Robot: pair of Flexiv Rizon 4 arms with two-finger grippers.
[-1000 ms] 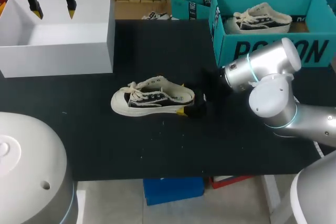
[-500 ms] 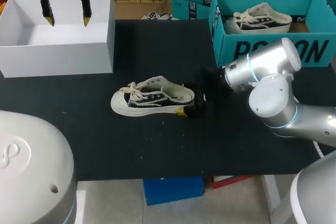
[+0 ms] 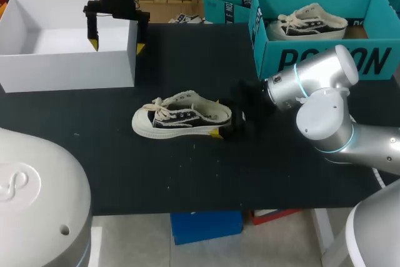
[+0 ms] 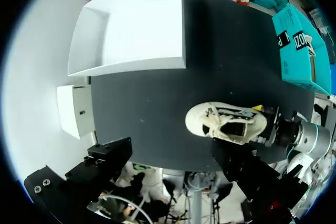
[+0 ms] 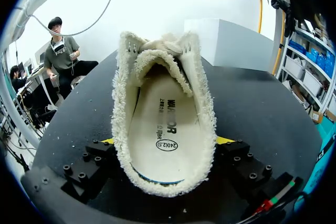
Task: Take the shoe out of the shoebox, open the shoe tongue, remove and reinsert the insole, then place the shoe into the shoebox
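A cream low-top shoe (image 3: 181, 117) with a black side lies on the black table (image 3: 187, 173), toe toward the left. My right gripper (image 3: 217, 117) holds its heel, one yellow tip on each side. From the right wrist, the shoe (image 5: 165, 114) runs away from the gripper (image 5: 167, 141), its cream insole (image 5: 160, 129) showing and both fingers against the fuzzy heel sides. My left gripper (image 3: 117, 46) hangs open and empty over the right wall of the white shoebox (image 3: 69, 60). The left wrist view looks down on the white box (image 4: 131, 24) and the shoe (image 4: 226, 123).
A teal shoebox (image 3: 325, 60) holding another cream shoe (image 3: 309, 22) stands at the back right, close behind my right arm. A second teal box (image 3: 228, 1) sits behind it. Bare table lies in front of the shoe.
My left arm has swung right, from over the white box's back left part to above its right wall. The right gripper and the shoe have stayed put.
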